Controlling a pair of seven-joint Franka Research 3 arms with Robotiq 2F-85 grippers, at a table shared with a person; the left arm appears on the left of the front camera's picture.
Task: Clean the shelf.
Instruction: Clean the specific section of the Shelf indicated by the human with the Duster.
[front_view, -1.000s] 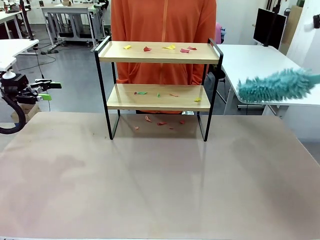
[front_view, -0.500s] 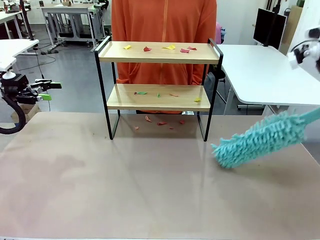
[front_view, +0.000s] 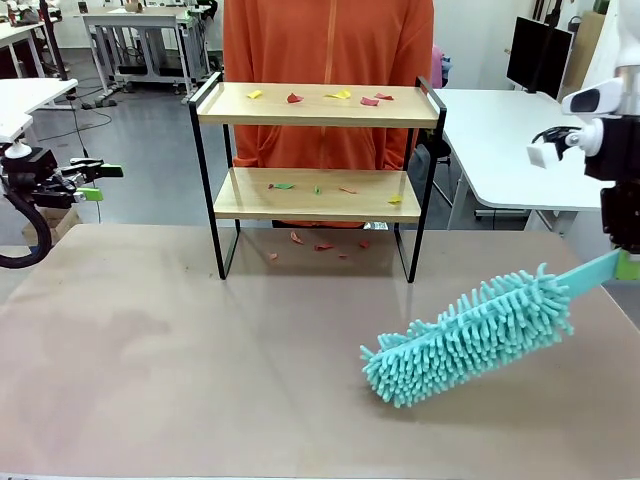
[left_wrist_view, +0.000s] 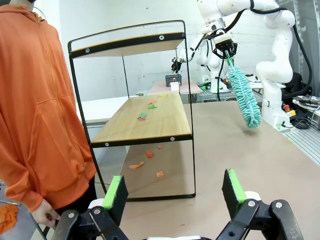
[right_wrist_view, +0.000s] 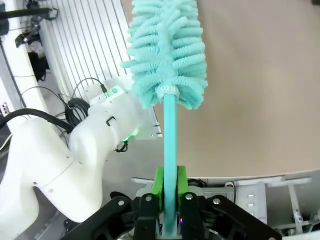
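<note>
Pinching duster (front_view: 470, 335) handle in right tool (right_wrist_view: 170, 176), fluffy head slanting down toward bench (front_view: 180, 380), front-right of shelf (front_view: 318, 106). Holding left tool (left_wrist_view: 173, 192) spread, nothing in it, off bench's left side. Seeing shelf at bench's far middle, before person (front_view: 328, 40) in orange, scraps (front_view: 340, 96) on both boards and beneath.

Upright two-tier shelf (front_view: 318, 105), scrap-littered
</note>
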